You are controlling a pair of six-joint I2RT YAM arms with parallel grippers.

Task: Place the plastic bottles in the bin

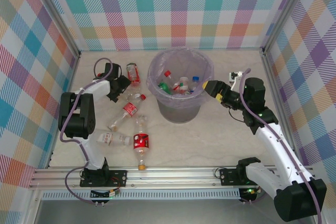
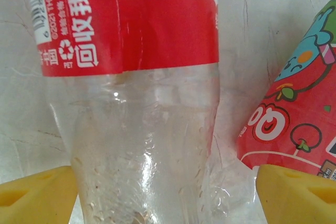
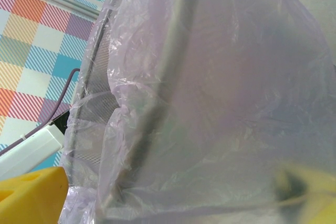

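My left end effector (image 2: 168, 203) is hanging released, its yellow fingers (image 2: 37, 198) straddling the clear lower half of a red-labelled bottle (image 2: 142, 124) lying on the bench (image 2: 262, 24). A second bottle (image 2: 299, 114), cartoon-labelled, is lying just beside it. My right end effector (image 1: 211, 87) is spreading wide at the rim of the bin (image 1: 180, 111), against its lavender bag (image 3: 220, 103). Several bottles (image 1: 181, 86) are sitting inside the bin, and loose bottles (image 1: 140, 142) are lying left of it.

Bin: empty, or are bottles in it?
Not empty. The top view shows several plastic bottles lying inside the bin, well below its rim; exact count unclear.
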